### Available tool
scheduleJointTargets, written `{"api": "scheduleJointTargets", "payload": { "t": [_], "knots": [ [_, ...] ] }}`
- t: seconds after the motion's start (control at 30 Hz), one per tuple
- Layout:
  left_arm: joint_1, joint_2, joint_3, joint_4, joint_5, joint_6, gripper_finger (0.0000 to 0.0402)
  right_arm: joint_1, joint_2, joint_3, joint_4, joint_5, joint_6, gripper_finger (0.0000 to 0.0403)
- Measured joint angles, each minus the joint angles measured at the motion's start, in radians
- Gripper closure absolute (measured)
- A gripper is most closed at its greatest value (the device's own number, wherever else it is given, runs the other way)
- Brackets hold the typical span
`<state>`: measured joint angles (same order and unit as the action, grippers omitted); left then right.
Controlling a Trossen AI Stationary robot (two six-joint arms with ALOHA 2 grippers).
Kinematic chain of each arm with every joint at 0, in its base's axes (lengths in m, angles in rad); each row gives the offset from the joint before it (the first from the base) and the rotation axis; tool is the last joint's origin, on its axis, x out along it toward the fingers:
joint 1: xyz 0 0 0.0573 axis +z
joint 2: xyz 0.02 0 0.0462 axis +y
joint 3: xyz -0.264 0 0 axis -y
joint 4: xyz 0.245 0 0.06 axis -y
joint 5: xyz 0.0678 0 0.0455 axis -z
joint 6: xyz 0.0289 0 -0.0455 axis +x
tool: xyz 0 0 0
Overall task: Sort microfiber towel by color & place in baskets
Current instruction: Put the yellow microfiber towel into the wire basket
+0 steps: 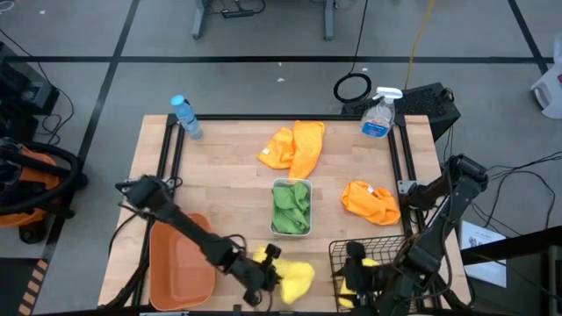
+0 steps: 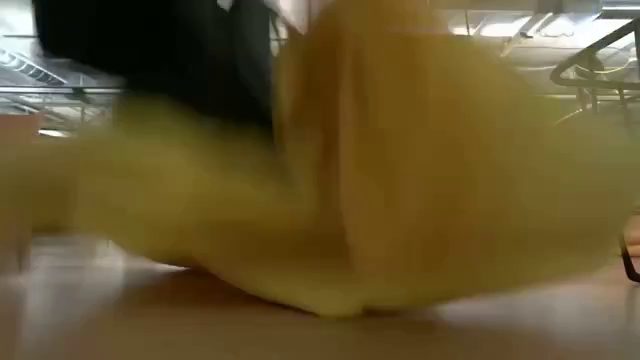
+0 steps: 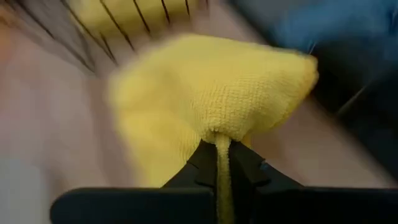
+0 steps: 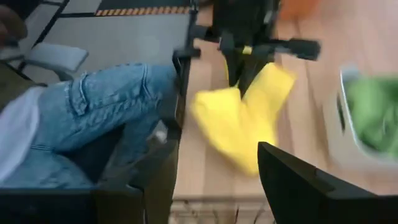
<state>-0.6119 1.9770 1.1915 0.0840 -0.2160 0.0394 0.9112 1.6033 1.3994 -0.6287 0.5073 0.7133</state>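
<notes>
Yellow microfiber, a crumpled yellow towel (image 1: 294,279), lies near the table's front edge, between the orange tub (image 1: 180,259) at the front-left corner and the black wire-mesh basket (image 1: 367,263) at the front-right corner. The left gripper (image 1: 274,274) is clenched on a pinched ridge of this towel, the fabric bunching above its closed fingertips in the left wrist view, probably so it can be lifted clear of the wood and carried to a basket. Some yellow cloth (image 1: 362,274) already shows inside the wire-mesh basket, which suggests that basket collects yellow. The right gripper (image 1: 356,270) hangs over that basket; I cannot tell whether it is released or grasping anything. The white bin (image 1: 291,208) at the table's middle holds green towels (image 1: 291,204). Two orange towels wait on the wood, one (image 1: 297,147) toward the back edge, the other (image 1: 370,201) near the right edge, presumably meant for the orange tub, which shows no cloth yet.
</notes>
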Motion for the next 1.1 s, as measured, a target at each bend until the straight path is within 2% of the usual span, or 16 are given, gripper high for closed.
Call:
{"api": "scheduleJointTargets", "payload": {
  "t": [0.1,0.3,0.43,0.6,0.77,0.87,1.0,1.1],
  "knots": [
    [-0.023,-0.091,0.006,-0.035,-0.08,0.061,0.0388,-0.004,0.034,0.0,0.087,0.037,-0.153,0.0193],
    [-0.039,-0.2,0.005,-0.048,-0.097,0.165,0.0386,-0.047,0.127,0.0,0.267,0.045,-0.357,0.019],
    [-0.039,-0.219,0.004,-0.057,-0.099,0.243,0.0384,-0.095,0.184,0.0,0.348,0.049,-0.404,0.0181],
    [-0.039,-0.223,0.004,-0.044,-0.1,0.337,0.0383,-0.156,0.241,0.0,0.337,0.095,-0.412,0.0156],
    [-0.037,-0.222,0.004,-0.03,-0.125,0.364,0.0382,-0.217,0.282,0.0,0.394,0.029,-0.434,0.0115],
    [-0.038,-0.222,0.004,0.015,-0.128,0.417,0.0382,-0.251,0.309,0.0,0.444,-0.046,-0.474,0.01],
    [-0.039,-0.223,0.005,0.051,-0.129,0.473,0.0382,-0.284,0.341,0.0,0.53,-0.134,-0.561,0.0101],
    [-0.039,-0.223,0.005,0.064,-0.129,0.49,0.0382,-0.296,0.344,0.0,0.576,-0.142,-0.601,0.0122]
  ]
}}
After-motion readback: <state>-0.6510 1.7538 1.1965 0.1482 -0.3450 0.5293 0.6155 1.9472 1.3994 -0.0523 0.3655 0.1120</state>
